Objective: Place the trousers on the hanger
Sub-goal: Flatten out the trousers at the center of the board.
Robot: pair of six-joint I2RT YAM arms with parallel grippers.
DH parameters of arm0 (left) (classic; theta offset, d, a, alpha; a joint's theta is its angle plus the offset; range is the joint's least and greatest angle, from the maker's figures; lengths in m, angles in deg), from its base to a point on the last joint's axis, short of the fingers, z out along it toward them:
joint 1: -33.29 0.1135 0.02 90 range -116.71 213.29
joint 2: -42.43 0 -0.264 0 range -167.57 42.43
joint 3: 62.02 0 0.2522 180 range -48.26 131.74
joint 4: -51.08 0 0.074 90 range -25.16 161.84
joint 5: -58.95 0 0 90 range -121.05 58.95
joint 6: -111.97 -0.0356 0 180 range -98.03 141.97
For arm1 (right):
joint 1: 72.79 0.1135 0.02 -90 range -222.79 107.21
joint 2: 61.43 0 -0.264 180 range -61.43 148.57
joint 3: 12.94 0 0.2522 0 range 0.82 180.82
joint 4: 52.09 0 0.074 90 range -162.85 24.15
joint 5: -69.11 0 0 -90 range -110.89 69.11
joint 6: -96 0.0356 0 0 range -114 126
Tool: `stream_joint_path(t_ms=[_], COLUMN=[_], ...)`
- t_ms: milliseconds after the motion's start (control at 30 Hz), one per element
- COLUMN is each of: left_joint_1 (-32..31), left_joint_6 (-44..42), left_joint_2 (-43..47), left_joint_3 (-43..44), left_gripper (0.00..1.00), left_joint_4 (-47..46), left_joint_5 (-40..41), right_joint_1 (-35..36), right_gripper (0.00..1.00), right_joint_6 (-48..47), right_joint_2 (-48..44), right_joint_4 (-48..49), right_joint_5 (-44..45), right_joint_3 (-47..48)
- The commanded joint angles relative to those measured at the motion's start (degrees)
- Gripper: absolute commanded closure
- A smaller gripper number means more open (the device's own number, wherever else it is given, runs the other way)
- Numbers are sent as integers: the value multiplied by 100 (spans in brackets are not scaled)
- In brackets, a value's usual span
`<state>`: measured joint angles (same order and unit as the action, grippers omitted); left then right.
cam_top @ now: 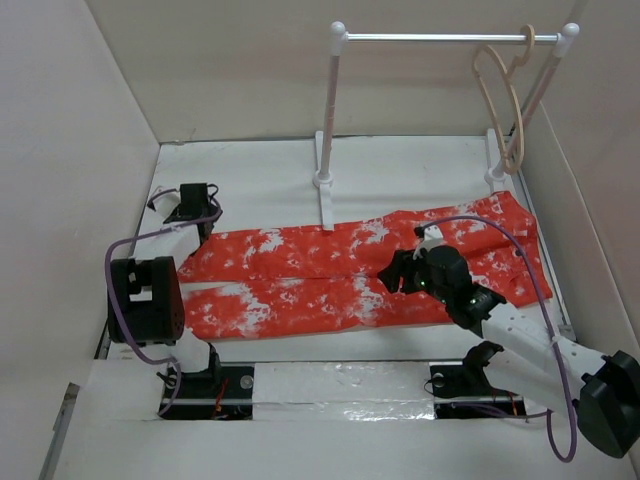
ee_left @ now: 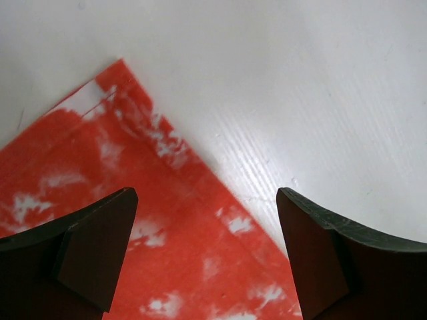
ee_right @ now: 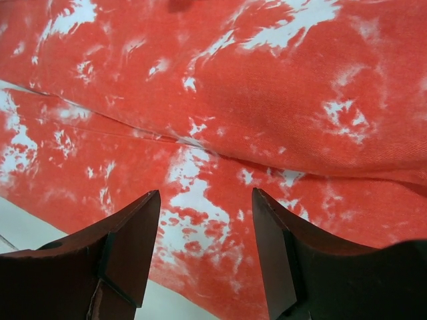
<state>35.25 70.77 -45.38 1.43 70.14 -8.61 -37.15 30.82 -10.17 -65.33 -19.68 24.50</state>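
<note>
We see the trousers (cam_top: 340, 275) lying flat on the white table (cam_top: 260, 170), stretched left to right, two legs side by side. The leg ends are on the left, the wider waist end on the right, near the right foot of the rack (cam_top: 440, 38). The left rack post stands just behind the far leg, its foot touching or nearly touching the cloth edge; we cannot tell which.

The hanger (cam_top: 505, 110) hangs by its hook from the right end of the rack bar, well apart from the cloth. No trousers on it yet.

The left gripper (cam_top: 200, 215) sits over the far-left corner of the upper leg. In the left wrist view its fingers (ee_left: 93, 253) are spread wide apart with nothing pinched. Under them is the hem corner of the trousers (ee_left: 133, 233), with bare table (ee_left: 300, 80) on the right side.

The right gripper (cam_top: 392, 275) is over the middle-right of the trousers, around the upper legs. In the right wrist view its fingers (ee_right: 130, 253) are also apart and grip nothing. The speckled cloth (ee_right: 233, 100) fills the view, with a fold line running across and a sliver of table (ee_right: 27, 230) at lower left. Whether either gripper touches the cloth, we cannot tell.
</note>
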Motion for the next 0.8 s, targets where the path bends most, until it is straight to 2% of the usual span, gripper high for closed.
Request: stream_joint_path(t_ms=[0, 167, 267, 300, 467, 533, 600, 633, 733, 767], left_joint_1=[-2, -2, -2, -2, 50, 50, 50, 50, 50, 50], left_joint_6=[-309, -573, -670, -713, -1126, -1153, -1205, -1223, -1267, -1276], left_joint_2=[-429, -1386, -1441, -1441, -1939, -2090, -2056, -2012, -1784, -1740], left_joint_3=[601, 1252, 1394, 1368, 1578, 1719, 1632, 1579, 1412, 1386], left_gripper=[16, 21, 25, 25, 31, 47, 58, 70, 88, 91], left_joint_4=[190, 726, 771, 736, 805, 1016, 991, 930, 850, 859], left_joint_5=[322, 446, 490, 464, -142, -143, -178, -143, 41, 68], right_joint_1=[66, 268, 487, 488, 629, 629, 576, 576, 646, 698], right_gripper=[36, 35, 35, 32, 31, 32, 36, 39, 49, 52], right_joint_6=[-100, -240, -399, -408, -443, -347, -259, -197, -48, 5], right_joint_2=[85, 645, 1147, 1549, 2992, 3684, 4021, 4119, 4278, 4278], right_joint_4=[397, 406, 292, 213, -34, -112, -210, -149, 142, 151], right_joint_5=[152, 177, 317, 414, 1345, 1574, 1575, 1558, 1505, 1496], right_joint_3=[172, 592, 1005, 1303, 2166, 2411, 2518, 2510, 2352, 2273])
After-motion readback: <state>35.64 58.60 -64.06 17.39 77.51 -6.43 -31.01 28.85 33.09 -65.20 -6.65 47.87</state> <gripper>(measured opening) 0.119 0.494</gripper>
